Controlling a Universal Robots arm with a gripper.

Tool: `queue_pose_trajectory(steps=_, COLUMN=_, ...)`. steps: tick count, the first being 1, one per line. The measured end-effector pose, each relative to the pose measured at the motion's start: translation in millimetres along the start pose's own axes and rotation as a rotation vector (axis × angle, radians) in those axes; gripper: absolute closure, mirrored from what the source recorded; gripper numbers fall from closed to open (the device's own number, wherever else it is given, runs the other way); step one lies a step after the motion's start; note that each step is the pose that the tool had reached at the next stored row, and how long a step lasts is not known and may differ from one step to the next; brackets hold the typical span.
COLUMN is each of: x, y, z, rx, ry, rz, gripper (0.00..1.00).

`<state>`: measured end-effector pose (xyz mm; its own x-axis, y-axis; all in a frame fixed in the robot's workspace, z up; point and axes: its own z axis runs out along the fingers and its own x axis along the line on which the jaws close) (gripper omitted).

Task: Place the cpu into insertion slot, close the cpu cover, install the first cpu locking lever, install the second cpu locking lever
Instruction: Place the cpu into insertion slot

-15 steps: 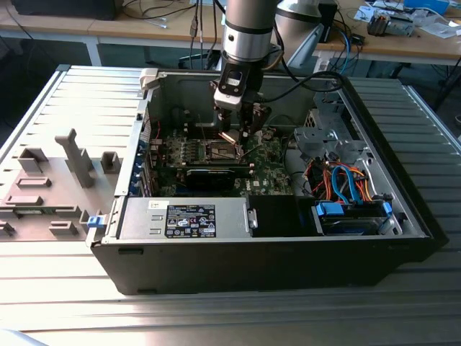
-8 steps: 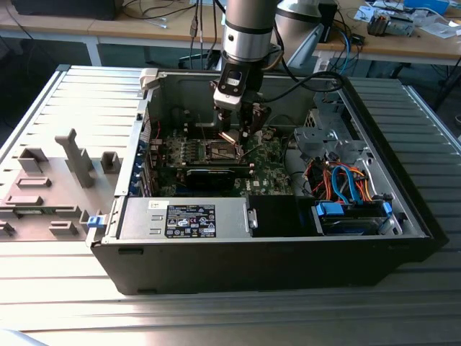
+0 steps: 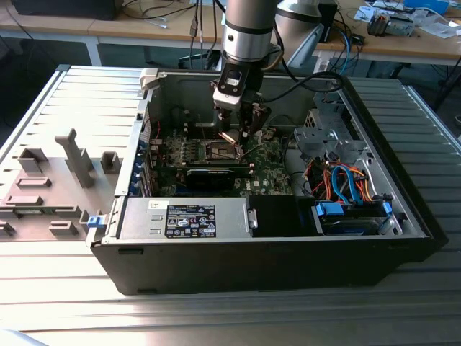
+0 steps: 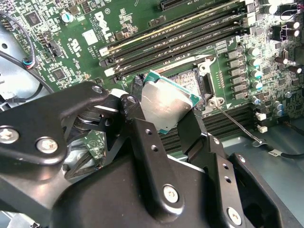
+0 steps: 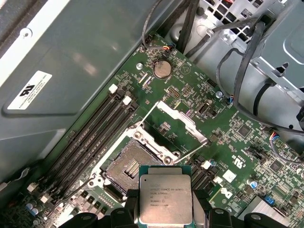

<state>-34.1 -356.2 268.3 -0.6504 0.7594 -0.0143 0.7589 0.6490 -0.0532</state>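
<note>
Ext view, L to R: grey fixture block (image 3: 36, 198) on table (image 3: 65, 288), then open PC case (image 3: 274, 259), arm reaching inside over the board. Cpu (image 5: 165, 199) judged light, stiff, thin, w/ a fragile contact side, so edge grip only. In both wrist views, jaws pinching cpu by two opposite edges. Chip held above the board near edge of insertion slot (image 5: 129, 166), not seated. Cpu cover (image 5: 185, 124) stands open.

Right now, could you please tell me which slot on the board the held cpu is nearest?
The square insertion slot, dark-centred with a silver rim; the cpu held in the tool is right by it, unlike the long black memory slots.
</note>
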Motion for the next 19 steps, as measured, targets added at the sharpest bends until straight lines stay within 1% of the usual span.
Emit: queue_pose_trajectory(steps=19, x=0.0, y=0.0, z=0.0, rx=0.0003, ry=0.0013, rz=0.023, gripper=0.46)
